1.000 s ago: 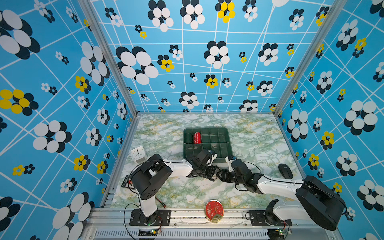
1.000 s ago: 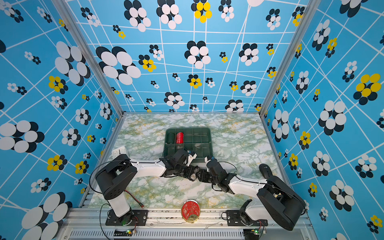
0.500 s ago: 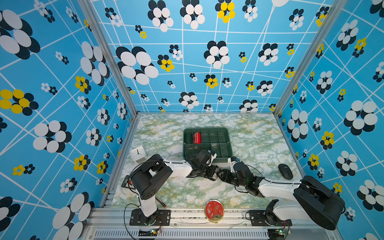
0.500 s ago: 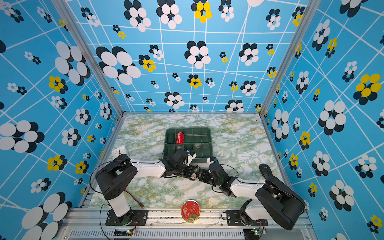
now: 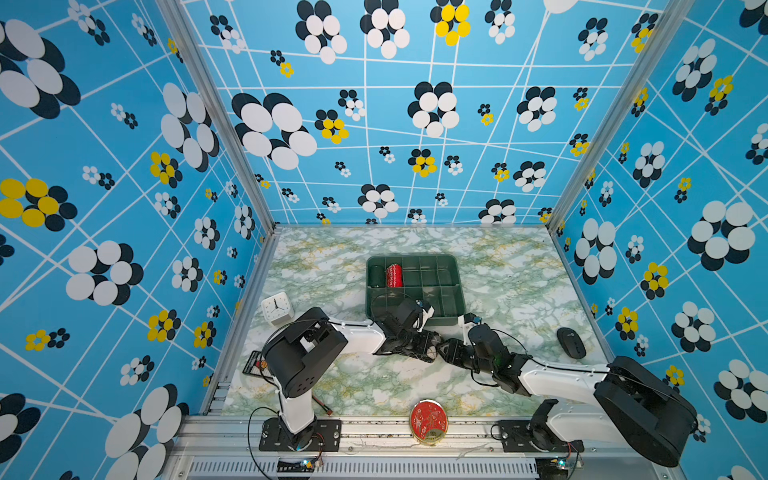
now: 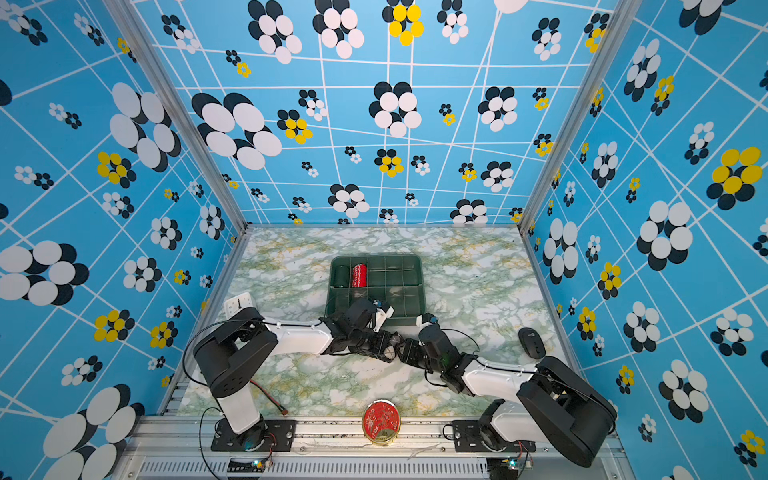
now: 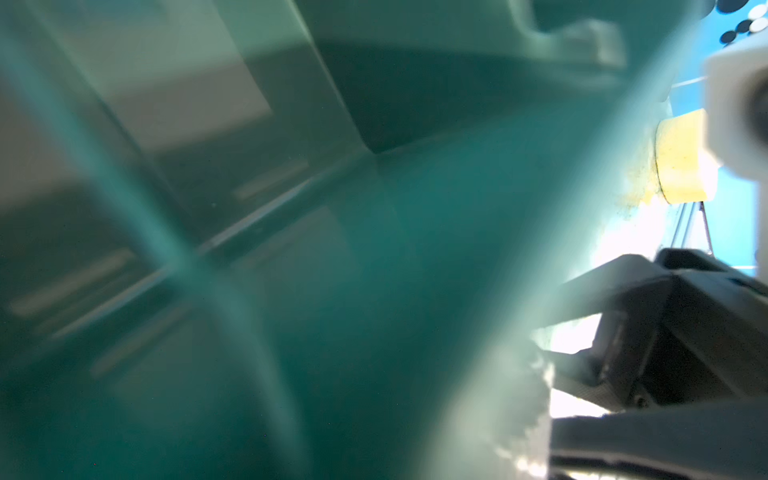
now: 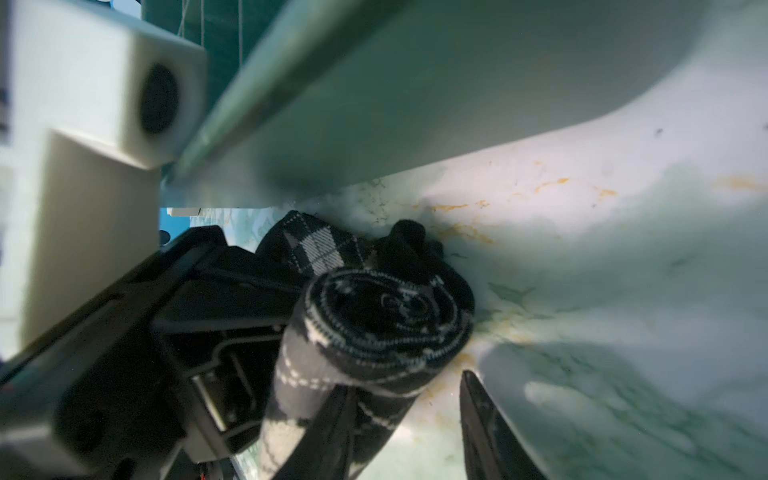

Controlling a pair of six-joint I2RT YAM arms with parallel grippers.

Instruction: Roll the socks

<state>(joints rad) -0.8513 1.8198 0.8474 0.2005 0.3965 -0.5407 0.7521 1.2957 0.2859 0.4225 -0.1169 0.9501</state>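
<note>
A pair of black fabric socks with a grey and white argyle diamond pattern [image 8: 374, 328], wound into a tight roll, lies on the green-veined, marble-look table [image 5: 332, 270]. It sits just in front of the near wall of a dark green plastic compartment tray [image 5: 459, 286]. A loose argyle flap and a plain black end trail from the roll toward the tray.

The left gripper [image 5: 428, 348] is closed right beside the roll; whether it pinches any sock fabric is unclear from these angles. The right gripper [image 8: 405, 380] faces it from the opposite side with its jaws parted. One finger crosses in front of the roll and the other stands apart over bare table.

In the tray's far-left compartments, a plain dark green fabric roll [image 5: 377, 276] and a red fabric roll with white zigzag marks [image 5: 394, 275] sit side by side. A white square clock [image 5: 276, 308] stands near the table's left edge. A black computer mouse [image 5: 570, 343] lies near the right edge, and a round red tin [image 5: 428, 420] sits at the front.
</note>
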